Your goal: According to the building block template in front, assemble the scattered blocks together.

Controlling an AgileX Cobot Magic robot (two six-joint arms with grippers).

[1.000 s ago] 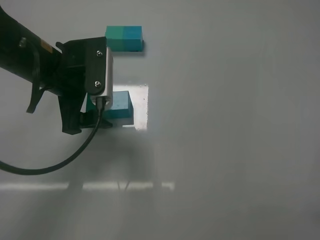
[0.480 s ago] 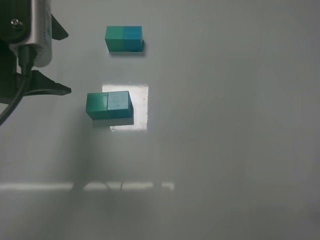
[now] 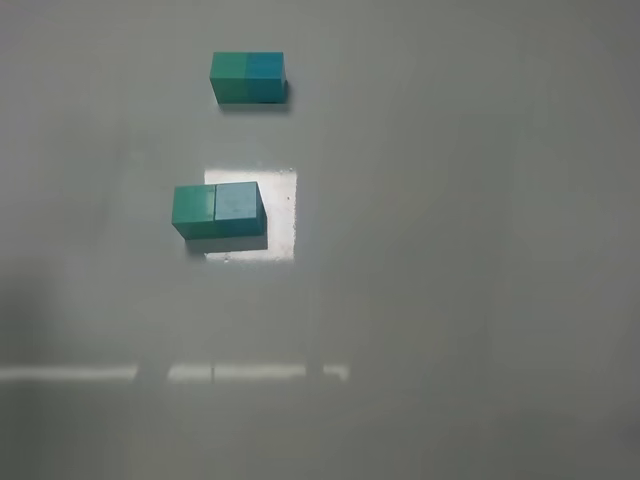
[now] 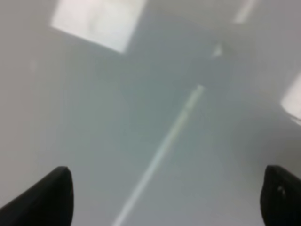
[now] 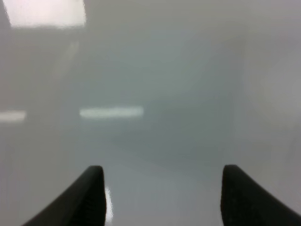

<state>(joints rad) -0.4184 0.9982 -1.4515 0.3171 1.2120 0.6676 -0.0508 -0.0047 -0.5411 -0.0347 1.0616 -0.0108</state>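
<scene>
The template bar (image 3: 248,77), teal-green on the left half and cyan-blue on the right, lies at the back of the grey table. Nearer, the teal-green cube (image 3: 193,207) and the cyan-blue cube (image 3: 239,205) stand side by side and touching, green on the left, partly on a bright patch. Neither arm shows in the exterior view. My left gripper (image 4: 164,197) is open and empty over bare table; its dark fingertips (image 4: 51,195) stand far apart. My right gripper (image 5: 162,197) is open and empty too, with its fingertips (image 5: 91,193) apart.
A bright rectangular light patch (image 3: 270,215) lies under and beside the cubes. A thin bright reflection strip (image 3: 240,372) crosses the table nearer the front. The grey table (image 3: 450,250) stretches to the right of the blocks.
My left arm pulled back from the two cubes toward the left and has left the exterior view. The two cubes stay side by side where they were.
</scene>
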